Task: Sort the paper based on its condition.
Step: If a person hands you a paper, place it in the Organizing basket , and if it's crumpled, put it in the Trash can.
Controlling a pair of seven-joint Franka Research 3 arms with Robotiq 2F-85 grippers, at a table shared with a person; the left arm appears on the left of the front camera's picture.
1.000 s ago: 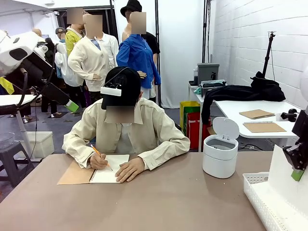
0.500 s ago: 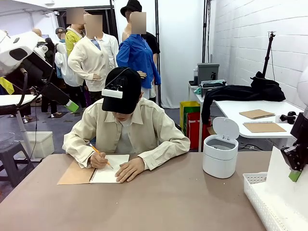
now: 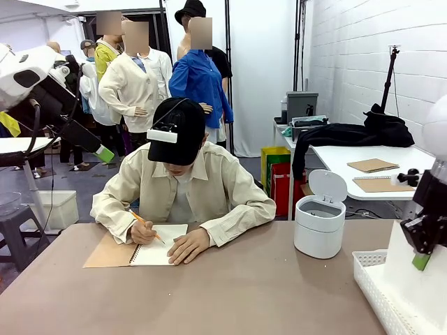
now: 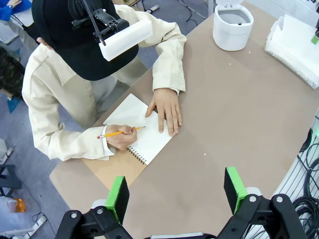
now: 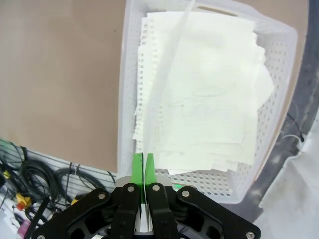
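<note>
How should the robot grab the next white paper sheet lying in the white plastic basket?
Pinch a free edge, probably the ragged torn-hole edge of the top white paper sheet, coming down from above. The sheets lie flat in the white lattice plastic basket, so only the edges offer the fingers something thin to close on.

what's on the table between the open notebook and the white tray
Mostly bare brown tabletop; in the front view only the small white lidded bin stands toward the far side, between the notebook and the tray.

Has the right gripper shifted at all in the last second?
Yes. In the front view the right gripper, shut on a sheet of paper, has drifted slightly left and down, over the white tray.
</note>
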